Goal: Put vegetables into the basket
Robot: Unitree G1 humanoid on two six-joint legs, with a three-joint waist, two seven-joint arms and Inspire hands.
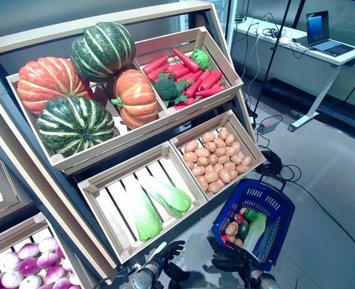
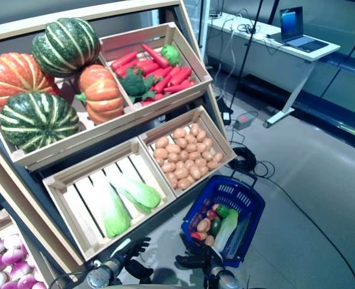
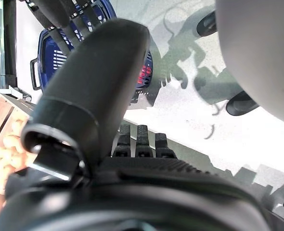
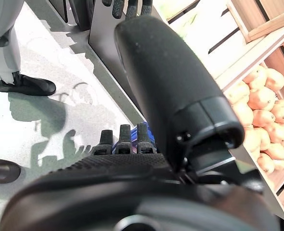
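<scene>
The blue plastic basket stands on the floor at the foot of the wooden stand, on the right. In it lie potatoes, a small red vegetable, a green pepper and a pale green cabbage. My left hand is low in front of the stand, left of the basket, fingers straight and empty. My right hand is just before the basket's near rim, fingers straight and empty. The basket also shows in the left wrist view. The right wrist view shows straight fingers over the floor.
The wooden stand's lower crates slope out above both hands; the potato crate is behind the basket. A power strip and cables lie on the floor behind. A white desk with a laptop stands at the back right.
</scene>
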